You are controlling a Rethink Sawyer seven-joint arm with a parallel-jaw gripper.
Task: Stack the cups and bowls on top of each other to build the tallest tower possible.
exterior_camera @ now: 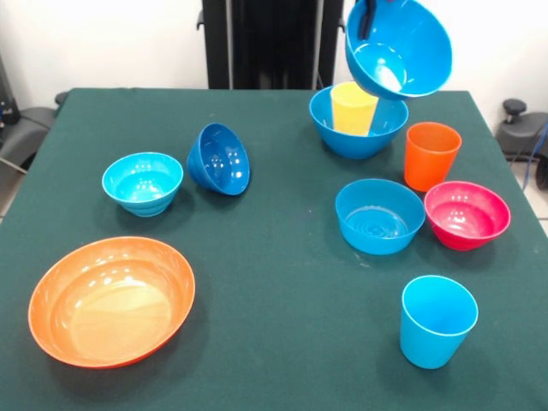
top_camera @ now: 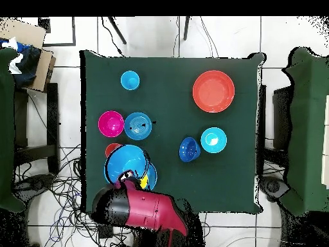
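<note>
Green-clothed counter (exterior_camera: 257, 257): large blue bowl (exterior_camera: 409, 43), light, rigid, slick plastic, apparently pinched at rim by claw (exterior_camera: 366, 19).

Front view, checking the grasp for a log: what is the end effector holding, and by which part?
The end effector holds a large blue bowl by its rim, tilted in the air.

There were three glossy plastic tumblers: one yellow (exterior_camera: 353, 108), one orange (exterior_camera: 431, 155) and one light blue (exterior_camera: 437, 320). There were seven glossy round plastic bowls: one wide shallow orange (exterior_camera: 111, 300), two large blue (exterior_camera: 401, 44) (exterior_camera: 342, 133), one medium light blue (exterior_camera: 379, 216), one dark blue (exterior_camera: 220, 159), one cyan (exterior_camera: 143, 183) and one magenta-red (exterior_camera: 467, 215).
</note>
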